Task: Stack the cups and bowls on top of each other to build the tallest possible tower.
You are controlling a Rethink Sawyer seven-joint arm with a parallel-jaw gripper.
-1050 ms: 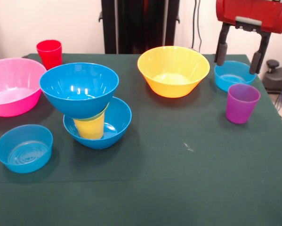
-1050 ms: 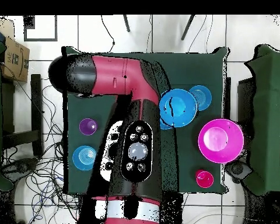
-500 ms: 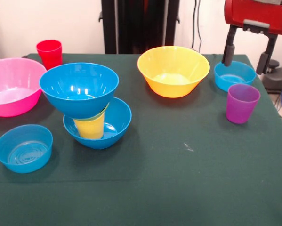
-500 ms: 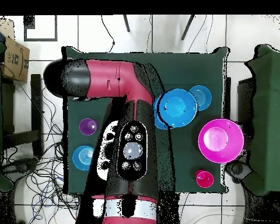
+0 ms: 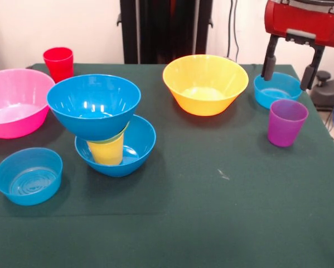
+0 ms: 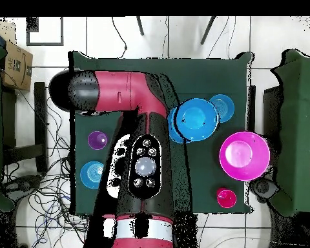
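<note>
Honestly no readable writing anywhere. Gripper (image 5: pixel 287 68) hangs wide open and empty above bare table, in front of the purple cup (image 5: pixel 286 122); tower (image 5: pixel 104 124) well apart.

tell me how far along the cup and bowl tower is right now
Done: a partial tower stands, a blue bowl at the base, a yellow cup in it, a sliver of green, then a blue bowl on top. In hand: nothing; the open gripper hangs empty above bare table. Left: the purple cup, red cup, pink bowl, yellow-orange bowl and both light-blue bowls sit loose.
</note>
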